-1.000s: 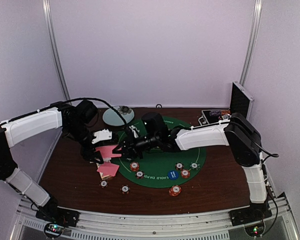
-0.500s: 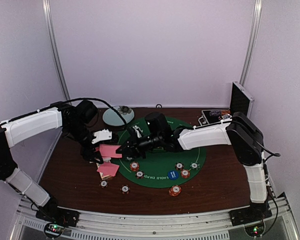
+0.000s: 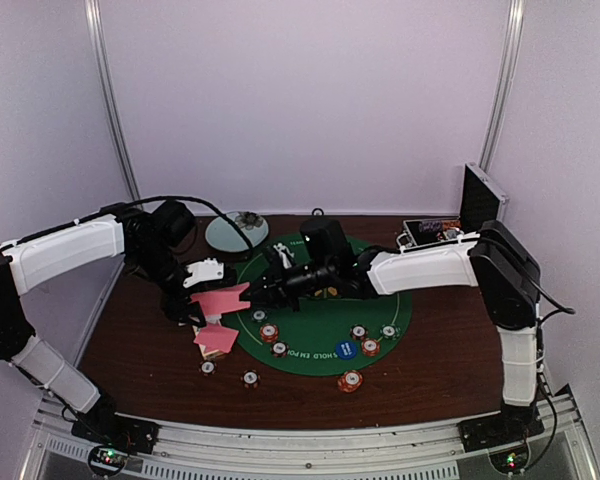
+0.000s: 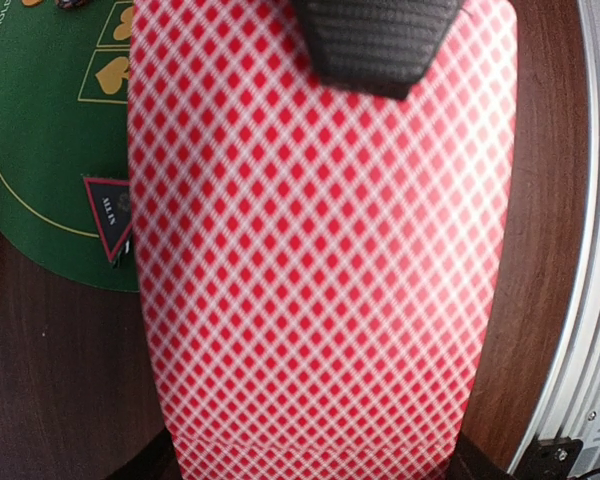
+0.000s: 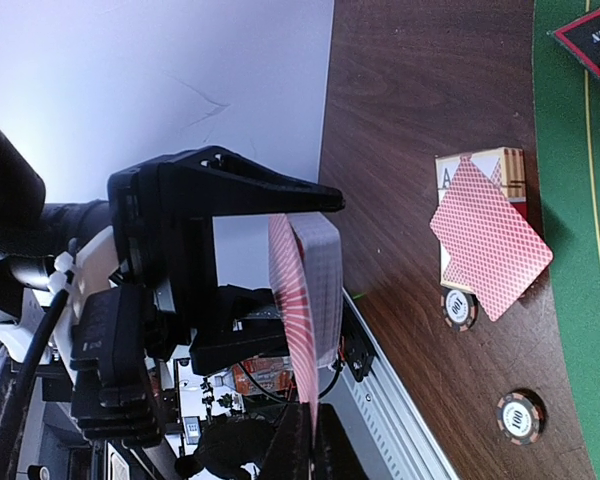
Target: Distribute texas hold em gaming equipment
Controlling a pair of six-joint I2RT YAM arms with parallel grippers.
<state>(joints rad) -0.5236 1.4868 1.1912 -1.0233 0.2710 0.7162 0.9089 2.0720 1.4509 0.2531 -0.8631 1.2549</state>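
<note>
The top camera hangs above and behind my bases, facing the far wall. It sits far enough back to take in the whole dark brown wooden table (image 3: 140, 350), the round green felt mat (image 3: 325, 320) and both arms.

My left wrist camera looks down along its fingers, so close that the deck of pink diamond-backed playing cards (image 4: 320, 260) fills most of its frame. The mat (image 4: 40, 120) shows at the left and the table's near-edge metal rail (image 4: 595, 250) at the right.

My right wrist camera, rolled sideways, faces the table's near left corner and sees the deck (image 5: 305, 290) edge-on. All three views share the deck (image 3: 223, 300). Both wrist views share the red-black triangle marker (image 4: 110, 215).
</note>
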